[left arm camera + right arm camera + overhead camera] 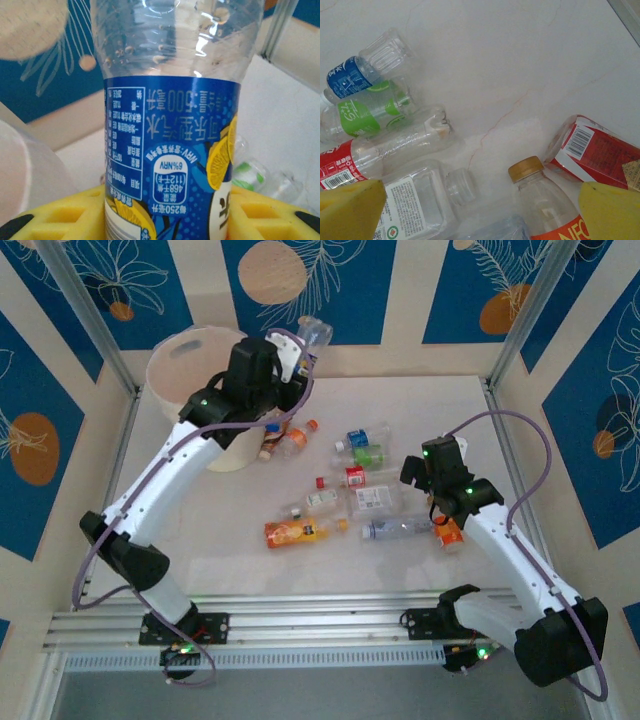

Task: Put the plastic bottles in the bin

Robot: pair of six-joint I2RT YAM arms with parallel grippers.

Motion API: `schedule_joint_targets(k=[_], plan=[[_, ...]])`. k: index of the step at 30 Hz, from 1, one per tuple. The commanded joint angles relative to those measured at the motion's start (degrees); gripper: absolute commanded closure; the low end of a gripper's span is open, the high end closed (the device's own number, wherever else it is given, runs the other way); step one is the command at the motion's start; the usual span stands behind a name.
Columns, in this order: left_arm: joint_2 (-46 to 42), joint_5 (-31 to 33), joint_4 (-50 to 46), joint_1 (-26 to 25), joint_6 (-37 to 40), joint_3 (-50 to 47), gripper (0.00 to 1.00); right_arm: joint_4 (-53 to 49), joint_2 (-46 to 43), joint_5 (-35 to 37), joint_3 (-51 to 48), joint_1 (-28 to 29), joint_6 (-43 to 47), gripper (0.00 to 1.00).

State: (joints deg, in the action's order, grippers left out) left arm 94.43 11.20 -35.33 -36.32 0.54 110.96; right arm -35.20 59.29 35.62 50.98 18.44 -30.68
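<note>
My left gripper (288,358) is shut on a clear plastic bottle with a blue lemon label (170,150), held up beside the bin's rim, its clear end (313,333) sticking out past the fingers (55,215). The bin (185,352) is a pale round bucket at the back left. Several more plastic bottles lie mid-table, among them an orange one (294,531) and a green-labelled one (366,453). My right gripper (480,215) hangs open above a gold-capped bottle (542,197), a clear white-labelled bottle (415,200) and a red-labelled one (600,150). It grips nothing.
Two bottles, one with an orange cap (288,438), lie against the bin's base. Metal frame posts (520,315) stand at the back corners and a rail (320,625) runs along the near edge. Bare tabletop (520,65) lies beyond the right gripper.
</note>
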Motion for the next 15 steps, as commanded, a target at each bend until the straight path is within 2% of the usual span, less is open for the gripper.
schedule_joint_targets(k=[1, 5, 9, 15], plan=[[-0.5, 2.8, 2.3, 2.1, 4.1, 3.9, 0.52, 0.8, -1.4, 0.3, -0.6, 0.4, -1.1, 0.01], [0.7, 3.1, 3.1, 6.6, 5.7, 7.6, 0.52, 0.6, -1.7, 0.2, -0.7, 0.4, -1.1, 0.01], [1.9, -0.2, 3.6, 13.1, 6.4, 10.2, 0.52, 0.2, -1.6, 0.2, -0.4, 0.4, -1.1, 0.01], [3.1, -1.5, 5.9, 20.2, 10.1, 10.3, 0.52, 0.3, -1.2, -0.3, 0.1, 0.5, -1.1, 0.01]])
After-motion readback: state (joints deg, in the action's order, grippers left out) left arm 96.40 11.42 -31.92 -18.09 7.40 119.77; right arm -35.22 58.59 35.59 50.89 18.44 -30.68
